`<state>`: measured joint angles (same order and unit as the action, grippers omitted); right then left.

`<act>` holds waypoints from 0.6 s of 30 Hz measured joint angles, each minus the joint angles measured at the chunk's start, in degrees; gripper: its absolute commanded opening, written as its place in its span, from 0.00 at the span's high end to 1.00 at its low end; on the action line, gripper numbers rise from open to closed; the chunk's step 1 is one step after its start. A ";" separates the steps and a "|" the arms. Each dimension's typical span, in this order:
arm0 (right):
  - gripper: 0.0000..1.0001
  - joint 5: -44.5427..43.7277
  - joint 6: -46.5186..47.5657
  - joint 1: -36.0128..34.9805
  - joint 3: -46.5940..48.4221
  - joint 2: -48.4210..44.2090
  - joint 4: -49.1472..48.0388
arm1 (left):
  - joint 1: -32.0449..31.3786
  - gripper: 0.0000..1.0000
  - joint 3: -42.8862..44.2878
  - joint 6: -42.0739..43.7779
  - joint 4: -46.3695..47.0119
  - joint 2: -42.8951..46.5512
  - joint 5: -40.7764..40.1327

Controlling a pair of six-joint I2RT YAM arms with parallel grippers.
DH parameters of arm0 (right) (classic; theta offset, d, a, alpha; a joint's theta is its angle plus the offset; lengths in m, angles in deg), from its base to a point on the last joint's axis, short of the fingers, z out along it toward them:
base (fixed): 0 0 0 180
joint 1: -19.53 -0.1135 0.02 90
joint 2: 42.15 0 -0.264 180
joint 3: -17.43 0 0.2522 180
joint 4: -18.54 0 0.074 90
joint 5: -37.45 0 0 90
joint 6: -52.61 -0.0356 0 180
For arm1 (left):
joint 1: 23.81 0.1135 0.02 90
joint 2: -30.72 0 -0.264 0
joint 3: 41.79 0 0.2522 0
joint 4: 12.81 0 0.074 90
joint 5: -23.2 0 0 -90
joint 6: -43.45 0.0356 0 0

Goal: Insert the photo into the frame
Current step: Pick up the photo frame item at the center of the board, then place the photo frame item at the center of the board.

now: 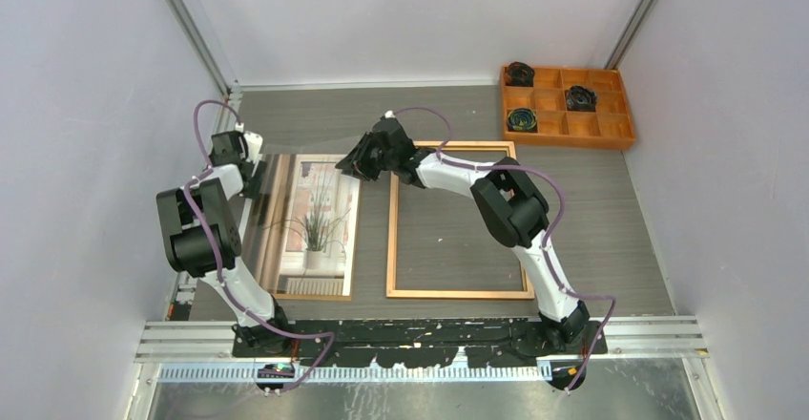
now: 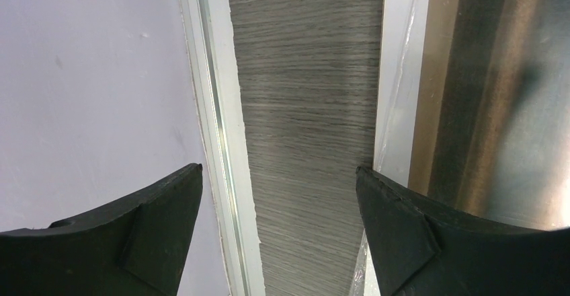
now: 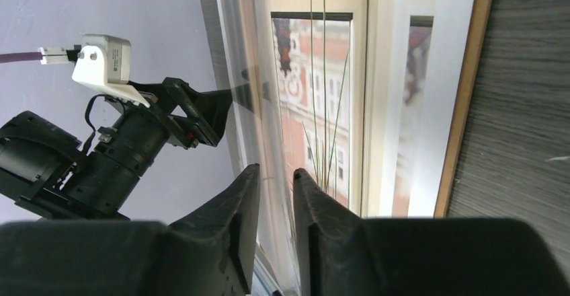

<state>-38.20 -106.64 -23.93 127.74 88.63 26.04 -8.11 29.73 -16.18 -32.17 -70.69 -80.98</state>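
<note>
The left gripper (image 2: 279, 171) stands wide open and holds nothing, its fingers straddling bare table (image 2: 302, 107). The photo (image 1: 320, 215) lies flat just left of the frame (image 1: 458, 294), not yet inside it. Over the photo's far end, the right gripper (image 3: 275, 171) has its fingers set at a narrow gap around the edge of a clear sheet (image 3: 249, 60). The pads do not clamp it yet. The frame lies empty on the table. Recommended procedure: seat the sheet edge squarely between the pads, close fully, then lift level so the sheet does not drag across the photo.
</note>
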 measured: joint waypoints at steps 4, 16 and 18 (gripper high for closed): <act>0.97 0.59 -0.04 0.46 0.00 -0.02 0.24 | 0.24 0.06 1.70 0.20 -2.34 -0.50 0.26; 0.99 8.87 9.66 12.59 -7.15 -18.05 17.25 | -1.22 0.00 11.06 -0.22 -22.27 3.91 6.73; 0.99 9.62 12.70 16.04 -10.12 -24.33 21.81 | -5.64 0.00 11.08 -0.79 -24.00 6.40 7.17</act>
<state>-28.58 -93.94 -7.89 117.62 64.30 47.85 -13.75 40.81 -16.96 -56.17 -64.28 -73.81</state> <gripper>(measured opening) 0.022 0.996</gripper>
